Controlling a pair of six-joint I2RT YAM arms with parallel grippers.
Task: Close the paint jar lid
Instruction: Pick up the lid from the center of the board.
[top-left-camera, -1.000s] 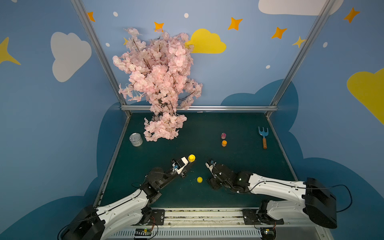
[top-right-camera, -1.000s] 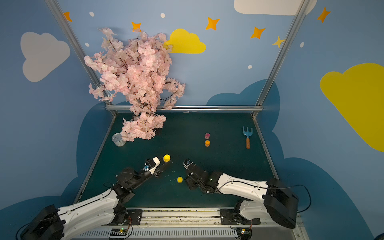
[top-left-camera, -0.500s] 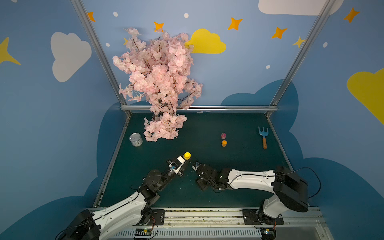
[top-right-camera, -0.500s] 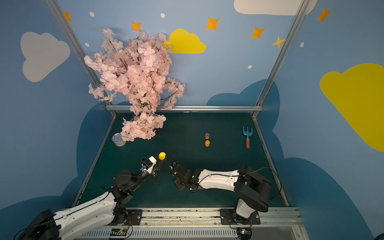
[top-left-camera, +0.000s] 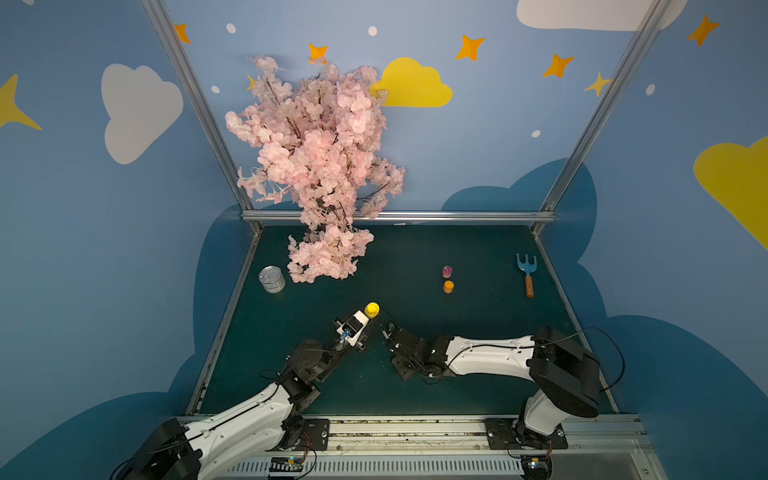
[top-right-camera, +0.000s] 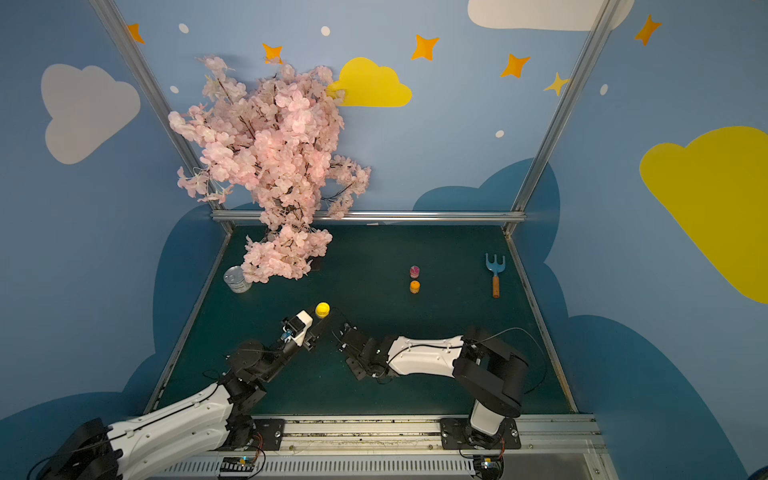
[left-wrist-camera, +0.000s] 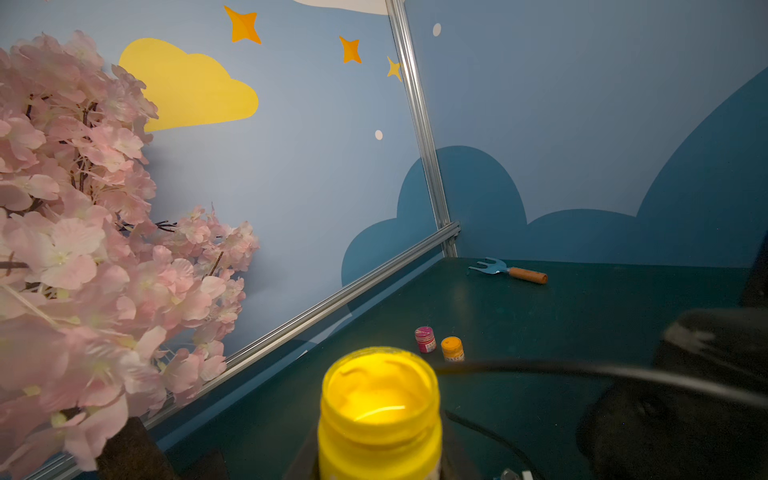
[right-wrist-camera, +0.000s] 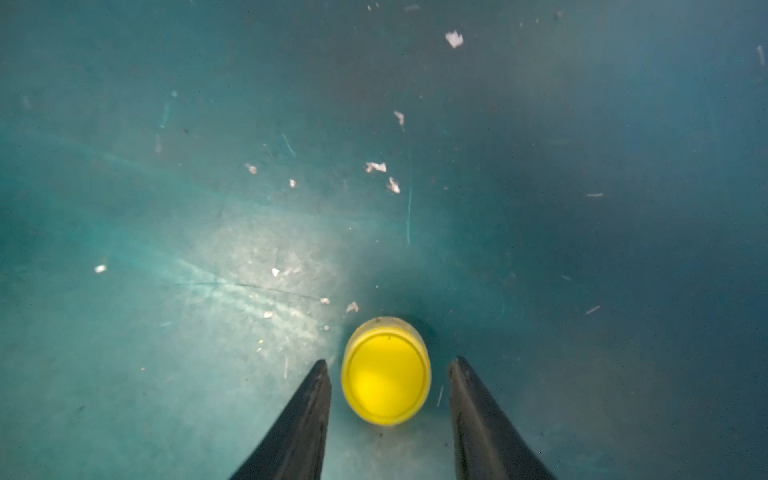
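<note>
My left gripper (top-left-camera: 368, 316) is shut on the open yellow paint jar (top-left-camera: 371, 309), holding it upright just above the green table; both top views show this, with the jar (top-right-camera: 322, 309) at the fingers' far end. The left wrist view shows the jar (left-wrist-camera: 380, 415) from close up, its mouth uncovered and yellow paint inside. In the right wrist view the yellow lid (right-wrist-camera: 385, 371) lies flat on the table. My right gripper (right-wrist-camera: 389, 361) straddles the lid, open, with a small gap on each side. In the top views the right gripper (top-left-camera: 402, 353) hides the lid.
A pink paint jar (top-left-camera: 447, 272) and an orange one (top-left-camera: 448, 286) stand mid-table. A blue hand rake (top-left-camera: 527, 274) lies at the far right, a tin can (top-left-camera: 272, 279) at the far left under the pink blossom tree (top-left-camera: 320, 166). A black cable (left-wrist-camera: 582, 372) crosses near the jar.
The right arm has swung left and come down over the lid, which the top views no longer show. Its jaws have narrowed. The left gripper has carried the jar slightly left.
</note>
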